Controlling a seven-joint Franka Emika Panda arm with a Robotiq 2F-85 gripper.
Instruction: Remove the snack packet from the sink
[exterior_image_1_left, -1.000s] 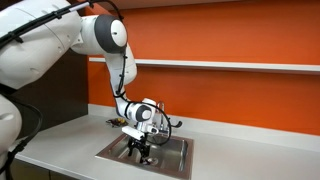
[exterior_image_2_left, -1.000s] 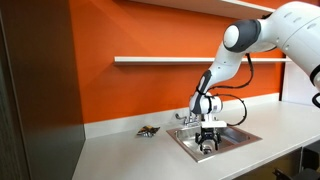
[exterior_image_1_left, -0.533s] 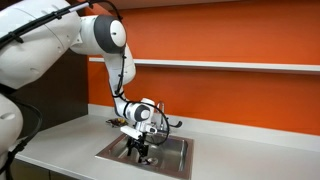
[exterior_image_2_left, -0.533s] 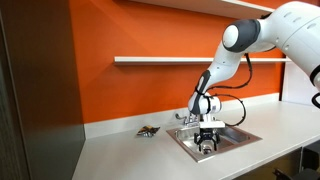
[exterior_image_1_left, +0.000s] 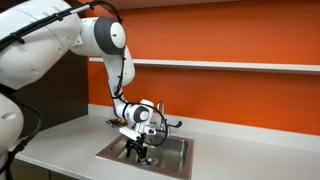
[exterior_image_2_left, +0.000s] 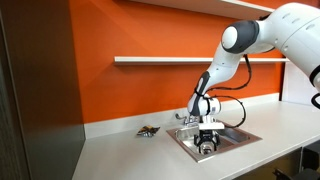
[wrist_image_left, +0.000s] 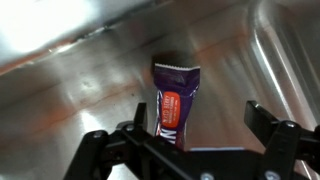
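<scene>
Tool (wrist_image_left: 192, 138) low in sink (exterior_image_1_left: 177, 160), which is set toward table (exterior_image_1_left: 60, 150) rear edge. Jaws spread wide, nothing held. Snack packet (wrist_image_left: 173, 105) flat on sink floor between fingers, off-centre.

Judgement:
- centre over packet
- descend to floor
- pinch across narrow width
- lift straight up, clear of sink wall

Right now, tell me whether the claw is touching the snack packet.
Cannot tell. Wrist view: the open claw straddles the snack packet; one finger stands clear, the other's tip is close to the packet's side.
</scene>
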